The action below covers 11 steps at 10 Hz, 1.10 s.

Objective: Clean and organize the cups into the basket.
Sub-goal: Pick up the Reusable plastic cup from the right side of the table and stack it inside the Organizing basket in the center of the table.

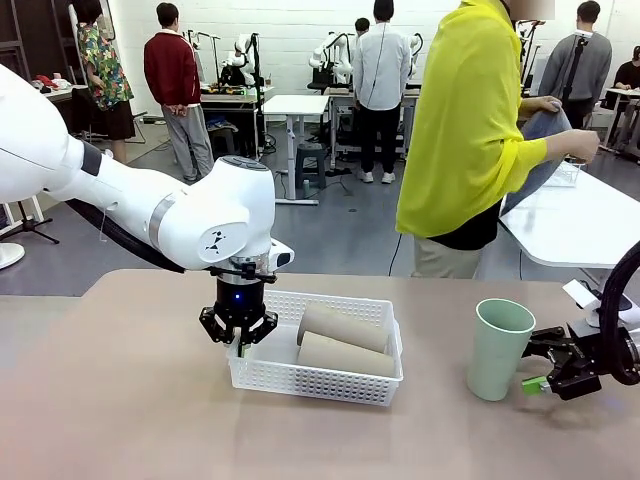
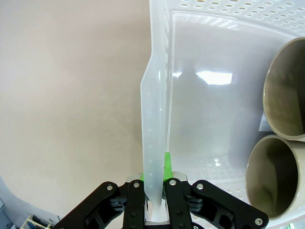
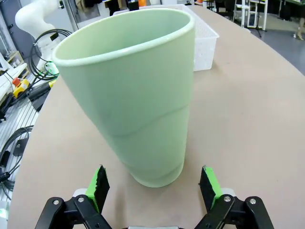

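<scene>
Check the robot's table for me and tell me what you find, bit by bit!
Surface: tan table, smooth.
Job's things: two brown cups lying side by side in the white basket; green cup upright on the table, outside it.
Clutter: none.
Grippers: left gripper shut on the basket's side wall; right gripper open, one finger on each side of the green cup, not touching.
Cables: black cables by both arms.
Surroundings: person in yellow top at the far side; more people and tables behind.

- Front camera looked across the worktop (image 1: 120, 400) at the person (image 1: 465, 130) beyond.
- Left wrist camera looked straight down, close on the basket (image 2: 155, 119) wall.
- Right wrist camera sat low, near the mint green cup (image 3: 138, 95); all three views shared the basket.
</scene>
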### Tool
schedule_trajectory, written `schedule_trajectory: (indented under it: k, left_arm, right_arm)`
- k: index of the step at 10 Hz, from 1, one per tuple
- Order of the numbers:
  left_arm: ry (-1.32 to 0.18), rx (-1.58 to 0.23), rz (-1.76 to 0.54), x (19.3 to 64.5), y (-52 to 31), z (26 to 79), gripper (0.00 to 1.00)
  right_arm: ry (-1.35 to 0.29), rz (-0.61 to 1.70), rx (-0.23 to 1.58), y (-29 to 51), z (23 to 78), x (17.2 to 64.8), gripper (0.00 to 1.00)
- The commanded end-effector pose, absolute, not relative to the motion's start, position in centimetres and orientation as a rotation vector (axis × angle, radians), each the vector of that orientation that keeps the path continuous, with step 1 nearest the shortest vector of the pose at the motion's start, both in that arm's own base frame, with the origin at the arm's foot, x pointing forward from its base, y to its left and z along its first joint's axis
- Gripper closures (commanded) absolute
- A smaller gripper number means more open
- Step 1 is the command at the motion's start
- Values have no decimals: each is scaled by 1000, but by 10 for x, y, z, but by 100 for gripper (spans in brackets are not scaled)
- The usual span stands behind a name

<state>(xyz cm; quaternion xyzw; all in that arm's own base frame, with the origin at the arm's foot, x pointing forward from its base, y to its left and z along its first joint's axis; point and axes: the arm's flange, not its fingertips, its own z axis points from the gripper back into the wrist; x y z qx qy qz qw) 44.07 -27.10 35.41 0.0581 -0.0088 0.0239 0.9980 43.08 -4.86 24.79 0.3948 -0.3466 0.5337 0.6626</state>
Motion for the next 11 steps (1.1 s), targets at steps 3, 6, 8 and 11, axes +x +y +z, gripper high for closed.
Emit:
schedule_trajectory:
  k: [3, 6, 8, 11]
  left_arm:
    - [-11, 125, 40, 440, -269, 351, 100]
    - [-11, 125, 40, 440, -269, 351, 100]
    - [-11, 125, 40, 440, -269, 351, 100]
    - [-11, 125, 40, 440, -269, 351, 100]
  right_arm:
    - [-789, 1183, 899, -31, 243, 447, 0]
    - [-787, 1196, 905, -20, 242, 452, 0]
    - [-785, 1213, 908, -9, 239, 458, 0]
    - [-785, 1242, 969, 2, 236, 461, 0]
